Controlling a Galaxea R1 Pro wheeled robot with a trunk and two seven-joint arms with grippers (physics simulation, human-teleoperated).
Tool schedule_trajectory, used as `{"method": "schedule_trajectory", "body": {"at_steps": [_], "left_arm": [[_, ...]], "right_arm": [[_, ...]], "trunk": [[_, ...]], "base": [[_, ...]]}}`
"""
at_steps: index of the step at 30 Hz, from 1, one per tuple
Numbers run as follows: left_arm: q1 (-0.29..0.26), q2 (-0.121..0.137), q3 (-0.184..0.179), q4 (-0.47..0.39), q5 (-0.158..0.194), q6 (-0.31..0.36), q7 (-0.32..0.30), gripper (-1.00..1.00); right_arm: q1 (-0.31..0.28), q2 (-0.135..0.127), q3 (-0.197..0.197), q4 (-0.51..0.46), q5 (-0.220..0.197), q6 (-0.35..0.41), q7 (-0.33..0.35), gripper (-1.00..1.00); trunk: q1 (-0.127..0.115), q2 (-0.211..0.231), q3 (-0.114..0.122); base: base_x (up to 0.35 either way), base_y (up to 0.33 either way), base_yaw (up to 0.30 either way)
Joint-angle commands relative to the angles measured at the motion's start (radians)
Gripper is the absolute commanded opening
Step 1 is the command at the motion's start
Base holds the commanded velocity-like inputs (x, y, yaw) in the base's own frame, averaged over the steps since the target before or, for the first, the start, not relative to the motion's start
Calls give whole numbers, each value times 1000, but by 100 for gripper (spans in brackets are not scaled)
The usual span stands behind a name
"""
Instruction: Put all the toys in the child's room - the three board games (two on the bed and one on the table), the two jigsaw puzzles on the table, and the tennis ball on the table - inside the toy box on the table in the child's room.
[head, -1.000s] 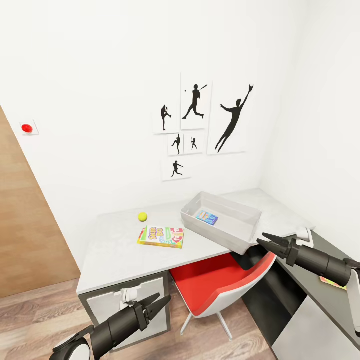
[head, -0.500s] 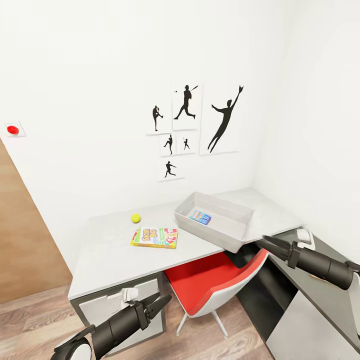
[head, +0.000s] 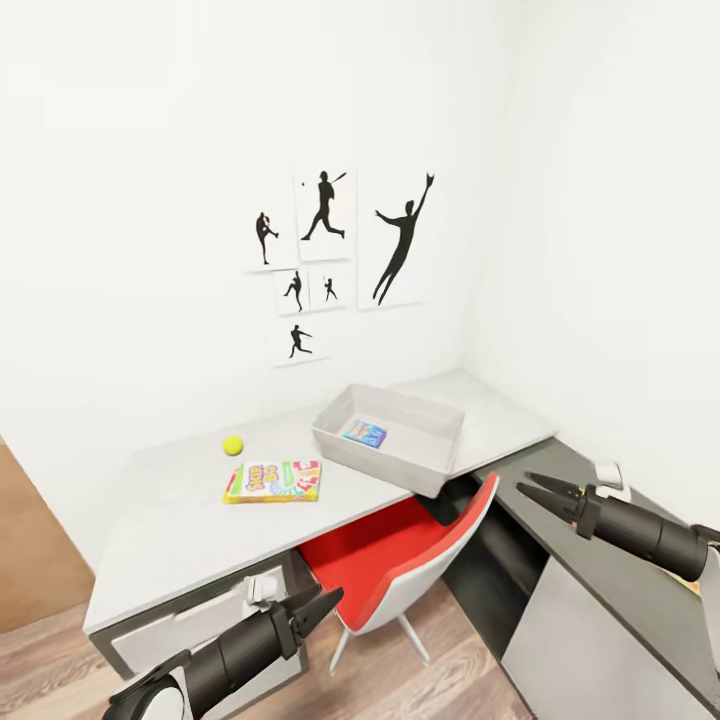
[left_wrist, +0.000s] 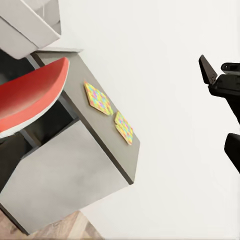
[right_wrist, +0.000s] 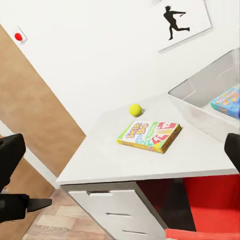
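The toy box (head: 437, 452) stands on the pale table (head: 170, 520) near the corner, with the small blue board game (head: 364, 432) inside it. The Skip-Bo board game (head: 274, 481) lies flat on the table, and the tennis ball (head: 233, 445) rests just behind it. Two jigsaw puzzles (left_wrist: 98, 98) (left_wrist: 124, 127) lie side by side on the dark cabinet top. My left gripper (head: 310, 607) hangs open and empty below the table's front. My right gripper (head: 535, 490) is open and empty over the dark section, short of the toy box. The bed is out of view.
A red and white chair (head: 400, 565) is tucked under the table below the toy box. The dark grey cabinet section (head: 600, 570) runs along the right wall with the two jigsaw puzzles (head: 607, 470) on it. Silhouette pictures (head: 400, 240) hang above.
The whole picture has slid left, so the camera has turned right; the wooden door is nearly out of frame. Both grippers keep their pose and stay open. No toy moved.
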Motion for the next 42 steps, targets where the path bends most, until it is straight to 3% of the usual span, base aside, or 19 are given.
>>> {"method": "schedule_trajectory", "body": {"at_steps": [1, 27, 42], "left_arm": [[0, 0, 0, -1, 9, 8, 3, 100], [0, -1, 0, 0, 9, 8, 3, 100], [0, -1, 0, -1, 9, 8, 3, 100]], "right_arm": [[-1, 0, 0, 0, -2, 7, 2, 100], [1, 1, -1, -1, -4, 3, 7, 100], [2, 4, -19, -4, -4, 4, 9, 100]], "trunk": [[1, -2, -2], [1, -2, -2], [1, -2, -2]], "base": [[0, 0, -277], [0, 0, -278], [0, 0, -82]]}}
